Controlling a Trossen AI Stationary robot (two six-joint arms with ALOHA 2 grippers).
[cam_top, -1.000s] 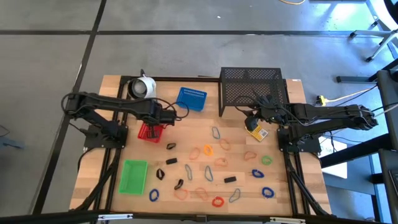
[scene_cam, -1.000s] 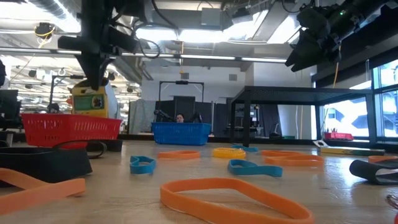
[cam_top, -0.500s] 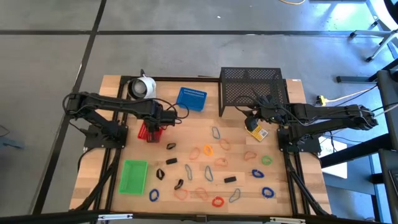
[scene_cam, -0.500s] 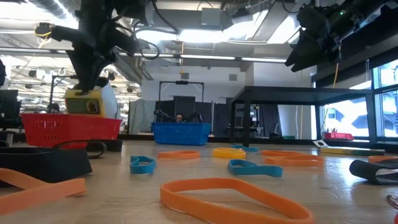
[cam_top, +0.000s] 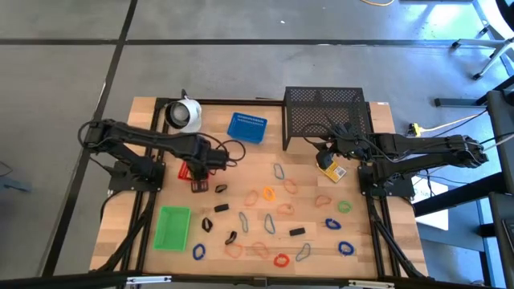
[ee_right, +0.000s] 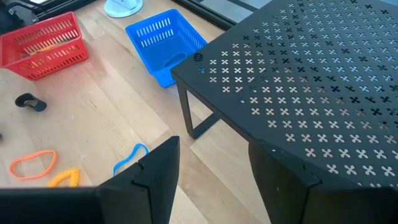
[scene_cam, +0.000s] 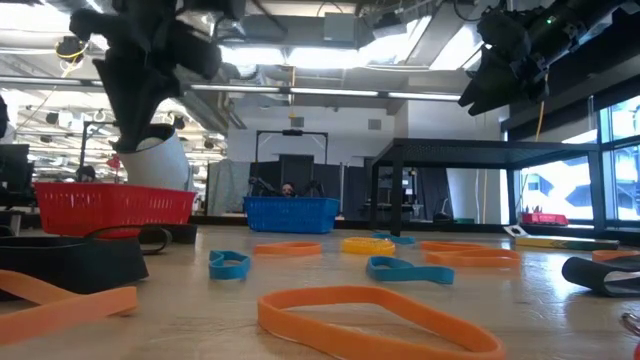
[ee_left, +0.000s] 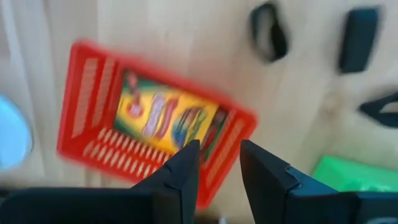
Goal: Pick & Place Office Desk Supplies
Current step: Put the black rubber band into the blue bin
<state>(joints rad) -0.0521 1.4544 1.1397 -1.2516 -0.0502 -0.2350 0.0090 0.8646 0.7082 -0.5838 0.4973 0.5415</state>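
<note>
A yellow box (ee_left: 165, 118) lies flat inside the red tray (ee_left: 93, 124) at the table's left. My left gripper (ee_left: 217, 168) hangs open above that tray's near right corner (cam_top: 200, 172), pointing down, nothing between its fingers. My right gripper (ee_right: 214, 168) stands open in the air beside the black mesh rack (cam_top: 325, 116). Under it a second yellow box (cam_top: 332, 168) lies on the table. Coloured band loops (cam_top: 267, 194) and small black clips (cam_top: 221, 189) are scattered over the near half. The blue tray (cam_top: 246, 127) and green tray (cam_top: 173, 226) rest on the wood.
A white round cup-like object (cam_top: 186, 113) stands at the far left, behind the red tray. The black mesh rack fills the far right corner. Orange loops (scene_cam: 380, 320) and a black clip (scene_cam: 70, 262) lie close to the near edge.
My left gripper has opened and let go of the yellow box, which has dropped from above the red tray into it. The gripper has then shifted a little toward the table's near edge and tipped. My right arm has kept still.
</note>
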